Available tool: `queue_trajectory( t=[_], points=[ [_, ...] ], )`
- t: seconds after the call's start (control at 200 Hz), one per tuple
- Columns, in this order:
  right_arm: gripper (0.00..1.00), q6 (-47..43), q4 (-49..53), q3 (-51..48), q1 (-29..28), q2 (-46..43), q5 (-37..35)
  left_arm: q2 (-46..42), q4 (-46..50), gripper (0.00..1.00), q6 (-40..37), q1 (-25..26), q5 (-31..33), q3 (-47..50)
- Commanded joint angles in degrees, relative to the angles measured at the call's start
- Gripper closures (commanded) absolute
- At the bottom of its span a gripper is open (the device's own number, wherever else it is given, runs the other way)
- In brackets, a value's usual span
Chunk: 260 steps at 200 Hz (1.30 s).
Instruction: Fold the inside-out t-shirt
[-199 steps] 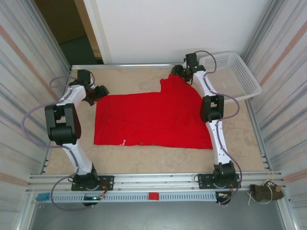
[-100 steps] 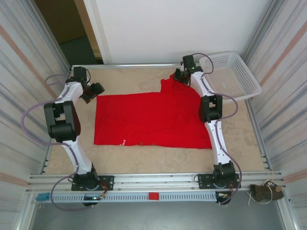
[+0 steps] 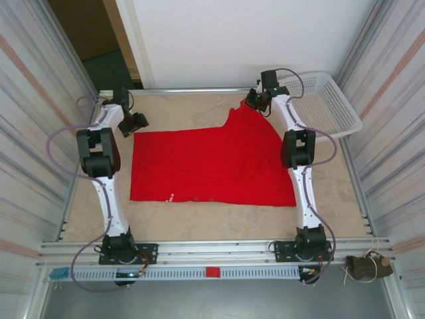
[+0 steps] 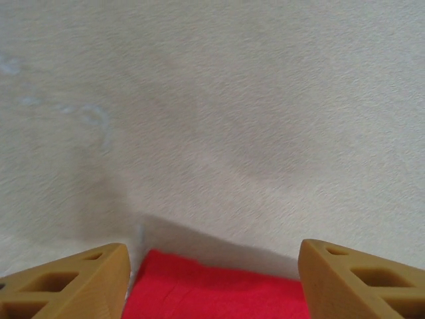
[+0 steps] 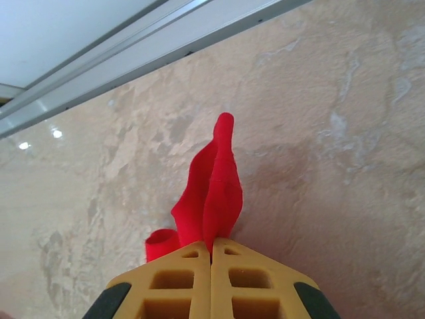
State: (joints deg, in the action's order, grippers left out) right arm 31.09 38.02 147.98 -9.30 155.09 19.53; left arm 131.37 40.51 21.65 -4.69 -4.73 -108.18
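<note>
The inside-out t-shirt [image 3: 209, 163] is bright red and lies spread flat across the middle of the table, with a small white mark near its front hem. My right gripper [image 3: 254, 101] is shut on the shirt's far right corner and lifts it into a peak; red cloth [image 5: 211, 189] sticks out past the closed tan fingers [image 5: 182, 279]. My left gripper [image 3: 137, 122] hangs open right at the shirt's far left corner. In the left wrist view that red corner [image 4: 212, 292] lies between the two spread tan fingertips [image 4: 73, 282], untouched.
A white plastic basket [image 3: 319, 103] stands at the back right corner. Metal rails edge the table at the back [image 3: 179, 91] and the front [image 3: 212, 249]. Corrugated walls close in on both sides. Bare tan tabletop [image 3: 199, 222] lies in front of the shirt.
My right gripper has shut on the shirt's far right corner and raised it. My left arm has swung back and inward, bringing its gripper to the far left corner.
</note>
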Motion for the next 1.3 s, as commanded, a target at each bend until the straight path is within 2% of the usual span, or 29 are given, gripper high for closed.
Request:
queue_trajectory(
  t=[0.0, 0.12, 0.276, 0.421, 0.676, 0.842, 1.077, 1.207, 1.222, 1.272, 1.298],
  points=[
    [1.00, 0.9, 1.2, -1.1, -0.2, -3.9, 1.3, 1.8, 3.5, 0.37, -1.5, 1.0, 1.0, -3.4],
    [1.00, 0.9, 1.3, -1.1, 0.0, -4.7, 1.5, 2.4, 3.5, 0.50, -0.9, 1.1, 0.2, -3.2],
    [1.00, 0.8, 1.8, -1.2, 0.2, -5.8, 1.5, 2.1, 2.5, 1.00, -0.7, 1.1, -1.3, -1.9],
    [1.00, 0.1, 2.5, -2.5, 0.8, -8.5, 1.6, -0.6, 1.0, 1.00, -1.0, 1.0, -1.5, -0.3],
    [1.00, -0.8, 0.6, -11.1, 1.6, -18.3, 2.9, -13.1, -8.1, 1.00, 0.6, 0.9, -1.9, 11.1],
    [1.00, -1.2, -2.5, -22.9, 1.3, -27.2, 3.4, -19.9, -12.6, 1.00, 2.8, 0.9, -2.8, 19.6],
    [1.00, -0.3, -11.5, -49.2, 0.9, -44.7, 2.7, -28.1, -18.2, 1.00, 4.8, -0.2, -3.4, 30.6],
    [1.00, -0.2, -14.3, -58.8, 0.3, -50.6, 1.2, -27.7, -18.7, 1.00, 4.3, -1.0, -4.7, 31.6],
    [1.00, -0.1, -14.6, -59.5, 0.3, -50.9, 1.2, -27.2, -18.0, 0.96, 4.0, -1.1, -4.8, 31.0],
    [1.00, 0.1, -15.1, -60.9, 0.1, -51.1, 1.1, -24.9, -15.8, 0.73, 2.8, -1.0, -4.6, 28.5],
    [1.00, 0.2, -15.2, -61.1, 0.0, -50.9, 1.0, -23.7, -15.0, 0.66, 2.1, -0.9, -4.3, 27.4]
  ],
)
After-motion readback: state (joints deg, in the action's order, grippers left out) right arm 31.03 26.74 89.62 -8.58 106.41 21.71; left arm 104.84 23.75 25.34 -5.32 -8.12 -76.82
